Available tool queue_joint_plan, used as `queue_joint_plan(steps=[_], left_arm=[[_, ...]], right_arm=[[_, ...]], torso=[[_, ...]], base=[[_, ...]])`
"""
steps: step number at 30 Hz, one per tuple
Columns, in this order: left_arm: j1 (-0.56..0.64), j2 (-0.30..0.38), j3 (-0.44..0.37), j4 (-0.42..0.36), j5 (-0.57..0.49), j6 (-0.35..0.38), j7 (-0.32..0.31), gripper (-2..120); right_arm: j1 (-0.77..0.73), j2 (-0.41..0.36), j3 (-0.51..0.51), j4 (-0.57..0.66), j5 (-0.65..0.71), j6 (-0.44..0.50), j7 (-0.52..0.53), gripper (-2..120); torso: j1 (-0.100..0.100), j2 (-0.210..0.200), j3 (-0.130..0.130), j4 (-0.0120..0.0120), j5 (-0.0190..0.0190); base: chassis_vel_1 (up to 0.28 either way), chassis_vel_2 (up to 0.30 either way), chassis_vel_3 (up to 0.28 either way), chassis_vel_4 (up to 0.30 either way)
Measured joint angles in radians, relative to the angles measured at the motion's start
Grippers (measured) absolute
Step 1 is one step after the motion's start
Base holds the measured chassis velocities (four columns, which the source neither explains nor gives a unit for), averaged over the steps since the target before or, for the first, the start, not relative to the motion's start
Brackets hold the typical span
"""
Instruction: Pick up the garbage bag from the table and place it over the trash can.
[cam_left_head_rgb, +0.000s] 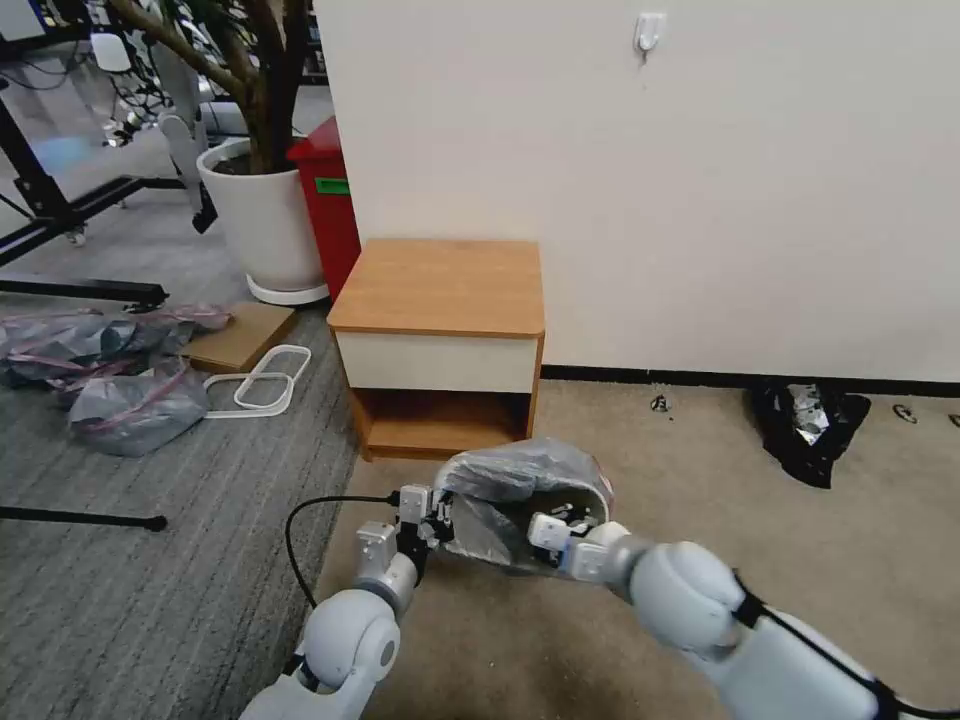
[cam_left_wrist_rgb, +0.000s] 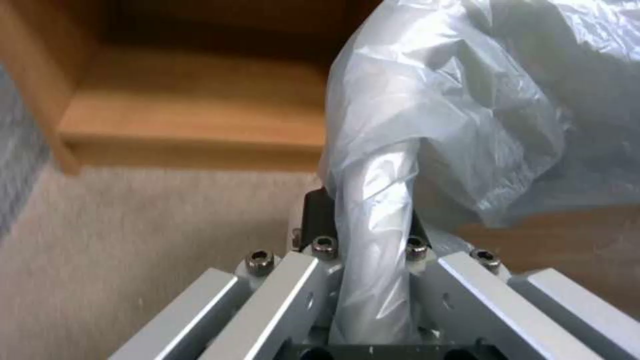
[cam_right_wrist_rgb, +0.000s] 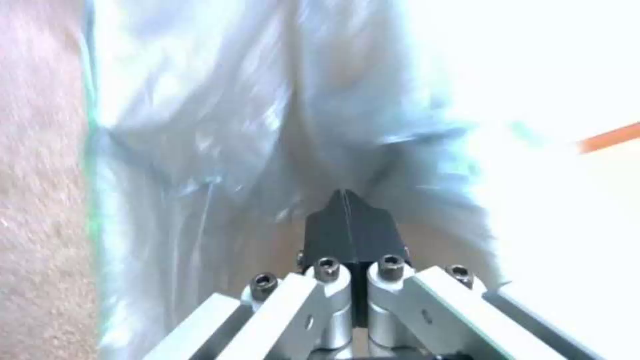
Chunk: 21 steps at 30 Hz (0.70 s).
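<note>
A beige carpeted floor (cam_left_head_rgb: 700, 480) runs to a white wall, with the nightstand's bare tabletop (cam_left_head_rgb: 440, 285) against it and its lower shelf just behind the work. On the left, the left gripper (cam_left_head_rgb: 432, 520) has its jaws pinching a twisted fold of the garbage bag (cam_left_head_rgb: 520, 485), which hangs stretched above the floor in front of the nightstand. On the right, the right gripper (cam_left_head_rgb: 562, 528) has its jaws pressed together on the opposite side of the bag, so the bag's long axis runs between the two arms; I cannot make out the trash can.

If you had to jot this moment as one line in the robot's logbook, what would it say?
garbage bag: held open over trash can | left gripper: shut on bag | right gripper: shut, empty | table: behind
</note>
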Motion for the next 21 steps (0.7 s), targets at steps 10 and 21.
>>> queue_joint_plan(steps=[10, 21], left_arm=[[0.041, 0.030, -0.026, -0.157, -0.351, 0.212, -0.232, 1], [0.086, 0.102, -0.067, -0.246, -0.586, 0.341, -0.412, 1]], right_arm=[[-0.196, -0.008, 0.397, 0.194, 0.161, 0.146, 0.168, 4], [-0.327, 0.189, 0.467, 0.163, 0.194, 0.306, 0.434, 47]], torso=[[0.000, 0.000, 0.000, 0.0000, -0.0002], [0.000, 0.000, 0.000, 0.0001, -0.0001]], base=[[0.000, 0.000, 0.000, 0.000], [0.000, 0.000, 0.000, 0.000]])
